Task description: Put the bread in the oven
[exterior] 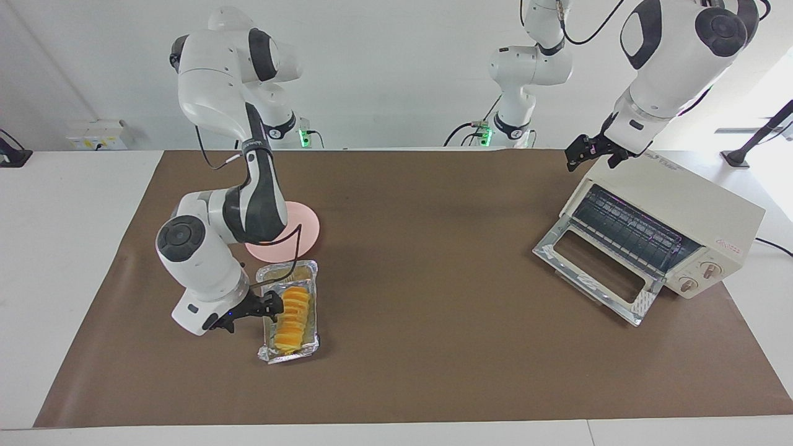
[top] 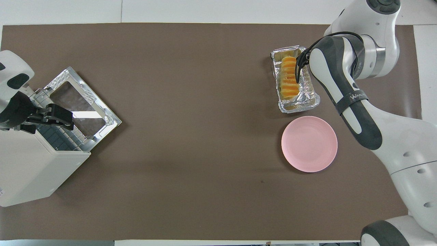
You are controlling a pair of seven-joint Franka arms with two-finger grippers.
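Note:
The bread, a ridged golden loaf, lies in a crinkled silver foil tray toward the right arm's end of the table; it also shows in the overhead view. My right gripper is low at the side of the bread, touching or nearly touching it. The cream-white oven stands at the left arm's end with its glass door dropped open and the wire rack showing. My left gripper hangs open and empty over the oven's top edge, above the opening.
A round pink plate lies beside the foil tray, nearer to the robots. The right arm's forearm hangs over the tray's edge. A brown mat covers the table.

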